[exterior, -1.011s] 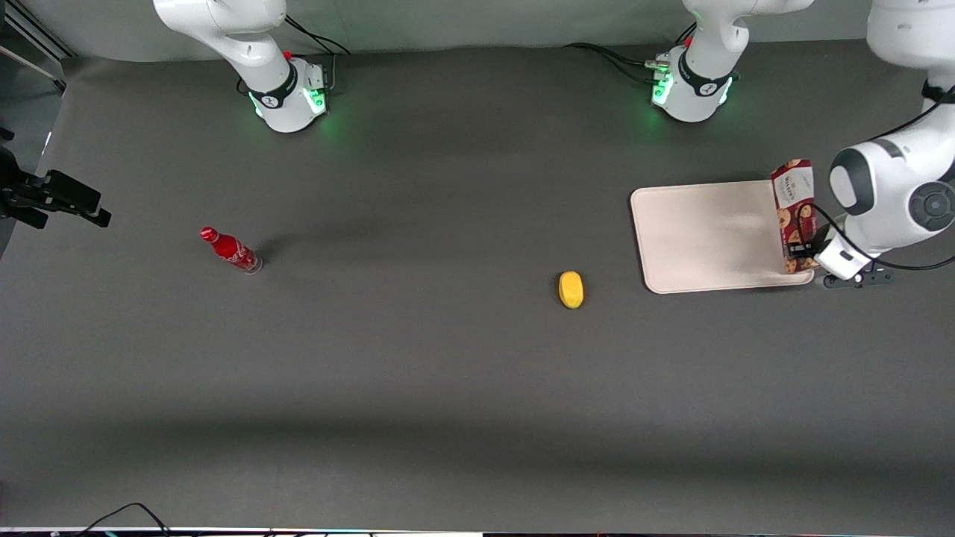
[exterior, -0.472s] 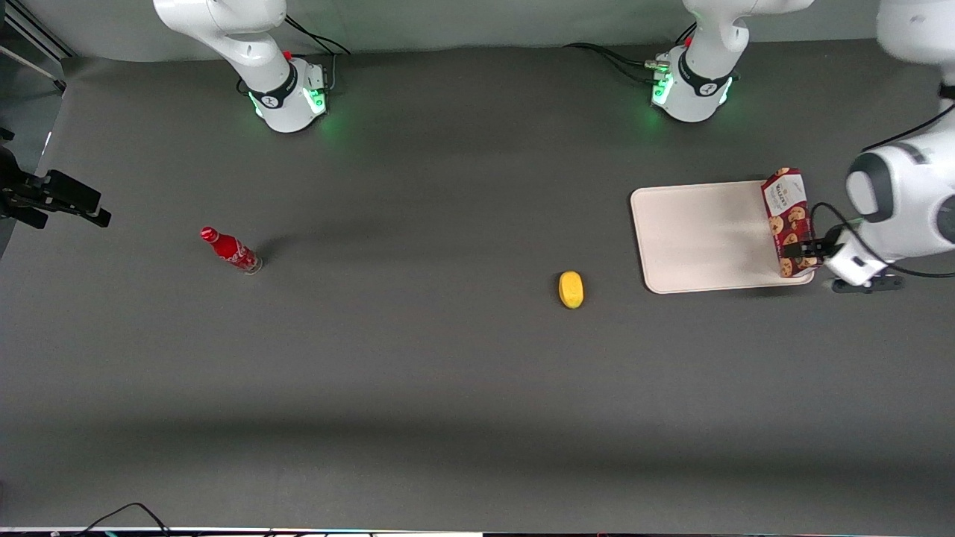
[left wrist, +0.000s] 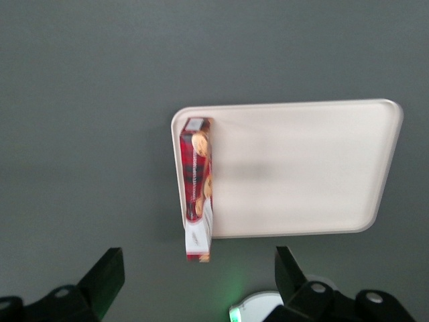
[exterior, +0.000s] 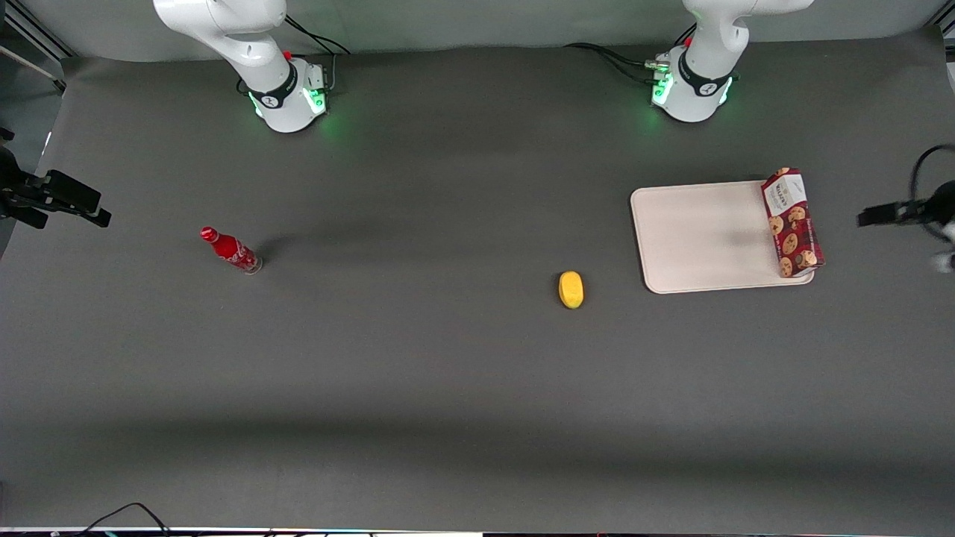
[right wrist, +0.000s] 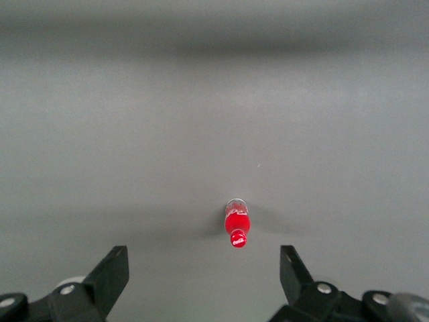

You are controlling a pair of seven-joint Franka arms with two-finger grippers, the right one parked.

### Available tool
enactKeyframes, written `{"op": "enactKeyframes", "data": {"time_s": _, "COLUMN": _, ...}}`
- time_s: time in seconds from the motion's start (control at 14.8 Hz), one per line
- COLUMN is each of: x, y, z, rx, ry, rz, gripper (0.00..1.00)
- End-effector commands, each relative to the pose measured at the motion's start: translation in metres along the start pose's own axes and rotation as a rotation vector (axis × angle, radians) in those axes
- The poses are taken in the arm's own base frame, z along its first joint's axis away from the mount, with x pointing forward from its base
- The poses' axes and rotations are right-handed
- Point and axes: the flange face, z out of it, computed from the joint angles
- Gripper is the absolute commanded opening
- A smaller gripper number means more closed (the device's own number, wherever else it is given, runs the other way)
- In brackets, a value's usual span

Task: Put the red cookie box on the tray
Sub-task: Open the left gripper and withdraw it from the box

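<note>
The red cookie box [exterior: 792, 222] rests on the tray [exterior: 701, 239], along the tray's short edge toward the working arm's end of the table. Its pale label end reaches past the tray's rim. My left gripper [exterior: 906, 224] is open and empty, raised well clear of the box, at the working arm's end of the table. In the left wrist view the box [left wrist: 196, 181] lies along the edge of the tray [left wrist: 301, 168], and the gripper [left wrist: 196, 268] has its fingers spread wide with nothing between them.
A yellow object [exterior: 571, 289] lies on the dark table near the tray's corner, toward the parked arm's end. A small red bottle [exterior: 230, 250] stands toward the parked arm's end and shows in the right wrist view [right wrist: 236, 228]. Two arm bases [exterior: 690, 89] sit farthest from the camera.
The gripper let go of the red cookie box, opened and pulled away toward the working arm's end of the table. The box stays on the tray's edge.
</note>
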Motion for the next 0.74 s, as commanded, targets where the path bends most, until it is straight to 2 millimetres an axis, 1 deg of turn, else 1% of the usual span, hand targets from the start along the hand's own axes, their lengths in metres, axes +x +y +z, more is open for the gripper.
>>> {"op": "enactKeyframes", "data": {"time_s": 0.0, "x": -0.020, "y": 0.051, "z": -0.086, "rx": 0.027, "ry": -0.016, "rz": 0.072, "gripper": 1.00}}
{"op": "enactKeyframes", "data": {"time_s": 0.13, "x": -0.047, "y": 0.092, "z": -0.115, "rx": 0.036, "ry": 0.021, "rz": 0.098, "gripper": 1.00}}
{"op": "enactKeyframes", "data": {"time_s": 0.2, "x": -0.060, "y": 0.103, "z": -0.123, "rx": 0.033, "ry": 0.025, "rz": 0.090, "gripper": 1.00}}
{"op": "enactKeyframes", "data": {"time_s": 0.27, "x": -0.069, "y": 0.108, "z": -0.127, "rx": 0.025, "ry": 0.023, "rz": 0.083, "gripper": 1.00}}
{"op": "enactKeyframes", "data": {"time_s": 0.34, "x": -0.071, "y": 0.118, "z": -0.130, "rx": 0.029, "ry": 0.025, "rz": 0.093, "gripper": 1.00}}
{"op": "enactKeyframes", "data": {"time_s": 0.4, "x": -0.071, "y": 0.122, "z": -0.135, "rx": 0.033, "ry": 0.032, "rz": 0.108, "gripper": 1.00}}
{"op": "enactKeyframes", "data": {"time_s": 0.54, "x": -0.072, "y": 0.121, "z": -0.144, "rx": 0.032, "ry": 0.055, "rz": 0.119, "gripper": 1.00}}
{"op": "enactKeyframes", "data": {"time_s": 0.67, "x": -0.072, "y": 0.121, "z": -0.144, "rx": 0.038, "ry": 0.051, "rz": 0.138, "gripper": 1.00}}
